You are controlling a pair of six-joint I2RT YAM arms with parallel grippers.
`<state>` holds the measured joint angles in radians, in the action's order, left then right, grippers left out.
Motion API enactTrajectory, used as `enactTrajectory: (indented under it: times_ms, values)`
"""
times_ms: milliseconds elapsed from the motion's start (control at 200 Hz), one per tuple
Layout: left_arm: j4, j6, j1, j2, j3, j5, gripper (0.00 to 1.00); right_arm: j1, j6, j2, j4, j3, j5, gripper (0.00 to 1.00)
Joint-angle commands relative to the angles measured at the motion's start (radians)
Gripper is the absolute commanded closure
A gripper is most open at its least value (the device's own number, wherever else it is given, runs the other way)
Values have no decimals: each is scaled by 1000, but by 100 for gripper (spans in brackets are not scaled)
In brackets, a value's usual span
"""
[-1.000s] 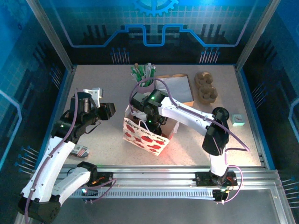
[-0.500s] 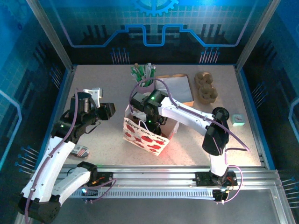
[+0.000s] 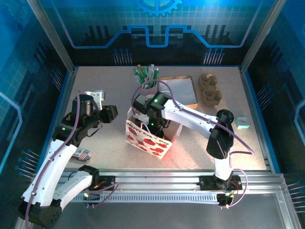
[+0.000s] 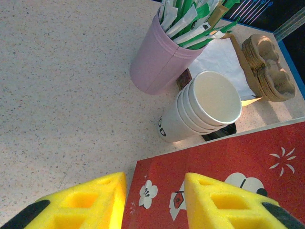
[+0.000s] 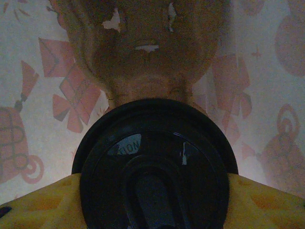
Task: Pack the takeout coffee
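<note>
Overhead and wrist views of a two-arm rig at a speckled counter (image 4: 57,86). The right arm is reached from the right into the open top of a red-and-white gift bag (image 3: 147,140), which stands upright near the middle of the counter. Inside the bag, the takeout coffee (image 5: 155,157) is seen from above, its round black lid (image 5: 119,143) fitted on. The right pincer (image 5: 155,202) is closed about halfway on it, one yellow finger (image 5: 43,205) pressed against each side of the lid. The bag's printed pattern is seen faintly through the paper wall (image 5: 38,95) around the cup.

The left pincer (image 4: 153,191) is held just beside the bag's left edge, partly open, with the red panel visible through the gap and nothing clamped between the fingers. Beyond the bag, a stack of nested white cups (image 4: 200,112) stands upright beside a pink cup (image 4: 159,59) of green-white sticks (image 4: 190,19). Brown cup carriers (image 4: 267,62) are stacked farther to the right.
</note>
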<state>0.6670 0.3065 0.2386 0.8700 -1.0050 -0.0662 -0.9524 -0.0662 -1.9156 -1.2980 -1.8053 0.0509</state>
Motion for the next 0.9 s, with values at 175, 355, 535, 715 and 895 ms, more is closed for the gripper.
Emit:
enactTrajectory:
  times_ms: [175,355,535,715,895]
  values:
    - [-16,-24,-5,-12,12,15,62,7,-5,2,-20,19,-19,58]
    - [-15,-26,-5,-16,14,17,62,6,-3,-2,-21,16,-18,57]
    - [-17,-25,-5,-14,14,14,62,4,-6,1,-21,18,-16,57]
    - [-16,-25,-5,-14,14,14,62,2,-6,4,-21,17,-17,56]
    - [-16,-26,-5,-14,14,16,62,1,-6,7,-24,15,-18,53]
